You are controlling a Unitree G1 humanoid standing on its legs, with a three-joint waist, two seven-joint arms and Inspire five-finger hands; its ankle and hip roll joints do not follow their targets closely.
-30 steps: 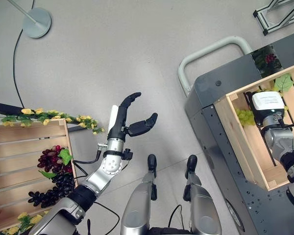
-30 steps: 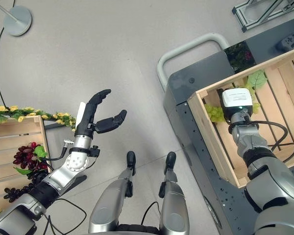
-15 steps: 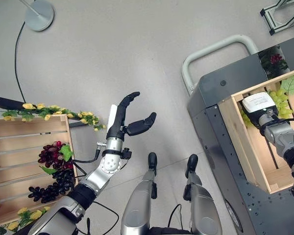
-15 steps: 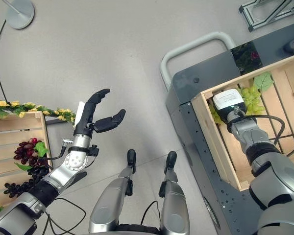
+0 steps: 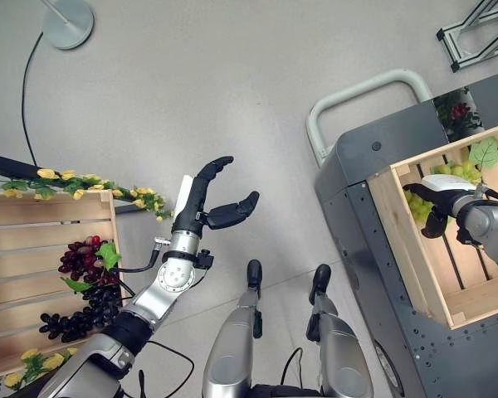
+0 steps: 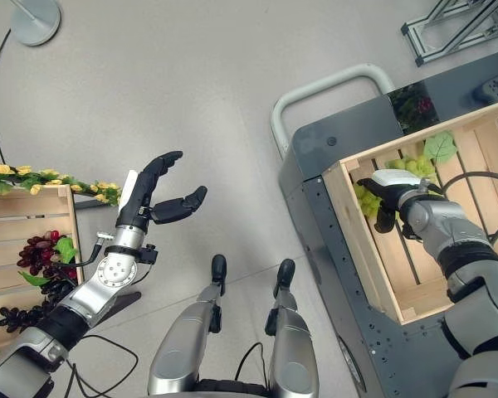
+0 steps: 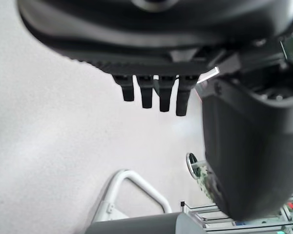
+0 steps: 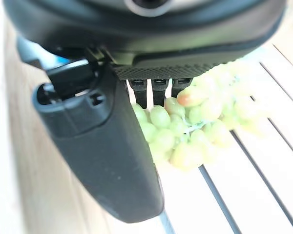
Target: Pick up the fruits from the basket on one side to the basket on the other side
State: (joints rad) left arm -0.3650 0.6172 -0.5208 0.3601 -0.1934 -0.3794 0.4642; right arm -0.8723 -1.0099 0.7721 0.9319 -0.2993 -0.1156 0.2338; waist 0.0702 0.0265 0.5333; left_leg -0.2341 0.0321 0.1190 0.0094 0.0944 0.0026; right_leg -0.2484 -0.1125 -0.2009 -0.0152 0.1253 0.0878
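Right crate (image 5: pixel 411 249): pale wooden slat crate on a dark grey cart (image 5: pixel 361 149) with a light tubular handle (image 5: pixel 357 91), at the scene's right. Green grapes (image 6: pixel 367 201) lie in its far-left corner, beside a green leaf (image 6: pixel 439 146).

Right hand (image 5: pixel 442 199): inside that crate, over the green grapes. The eye views show its thumb and fingers spread above the bunch. The right wrist view adds what they do not: the fingers (image 8: pixel 155 92) hang straight, tips down at the grapes (image 8: pixel 195 131), thumb apart, nothing clasped.

Left hand (image 5: pixel 201 207): raised over bare floor between the two crates, forearm sloping up from the lower left, fingers extended, thumb held apart, empty. The left wrist view shows the straight fingers (image 7: pixel 153 95) against the floor, with the cart handle (image 7: pixel 127 190) beyond.

Left crate (image 5: pixel 33 265): wooden, holds red grapes (image 5: pixel 79 259) and dark grapes (image 5: pixel 79 319), with a yellow flower garland (image 5: pixel 83 189) along its far rim.
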